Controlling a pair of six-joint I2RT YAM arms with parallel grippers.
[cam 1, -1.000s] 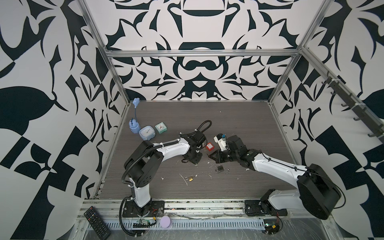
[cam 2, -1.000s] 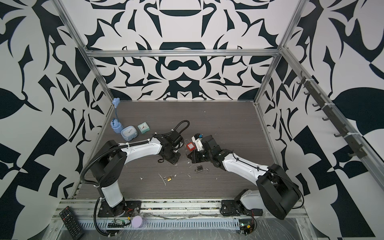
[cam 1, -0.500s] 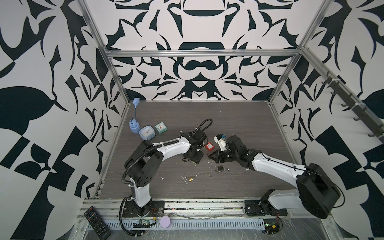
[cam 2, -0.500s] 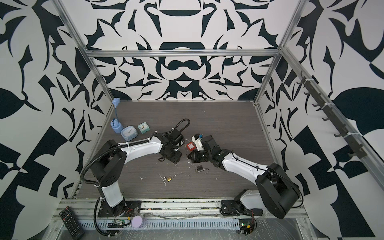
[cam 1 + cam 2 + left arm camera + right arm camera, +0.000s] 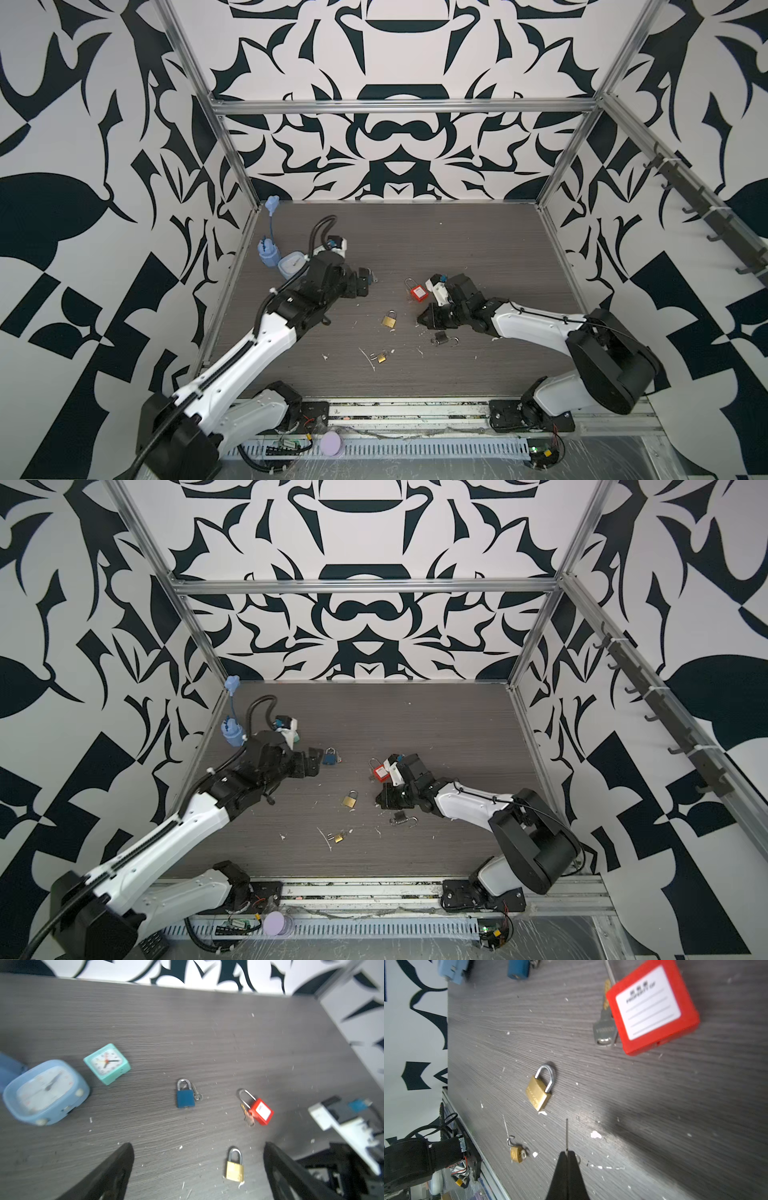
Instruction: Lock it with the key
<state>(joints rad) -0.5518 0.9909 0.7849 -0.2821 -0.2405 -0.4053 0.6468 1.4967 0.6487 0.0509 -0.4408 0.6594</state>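
Observation:
A brass padlock [image 5: 389, 319] [image 5: 350, 799] lies flat on the dark table with its shackle towards the back; it also shows in the wrist views [image 5: 234, 1167] [image 5: 538, 1093]. My right gripper [image 5: 422, 322] [image 5: 380, 800] [image 5: 566, 1153] is just right of it, shut on a thin key [image 5: 566, 1134] whose blade sticks out past the fingertips towards the padlock. My left gripper [image 5: 365, 282] [image 5: 318, 759] [image 5: 198, 1145] is open and empty, up and to the left of the brass padlock, next to a blue padlock [image 5: 330, 756] [image 5: 185, 1095].
A red padlock [image 5: 417, 292] [image 5: 260, 1111] with a key beside it lies behind the right gripper. A small open brass lock [image 5: 381, 356] and a black lock [image 5: 442, 337] lie nearer the front. Two clocks [image 5: 45, 1091] [image 5: 107, 1064] stand at the back left.
My left gripper has opened wide and drawn back to the left, away from the brass padlock, which now lies free on the table. The right gripper has stayed shut and in place.

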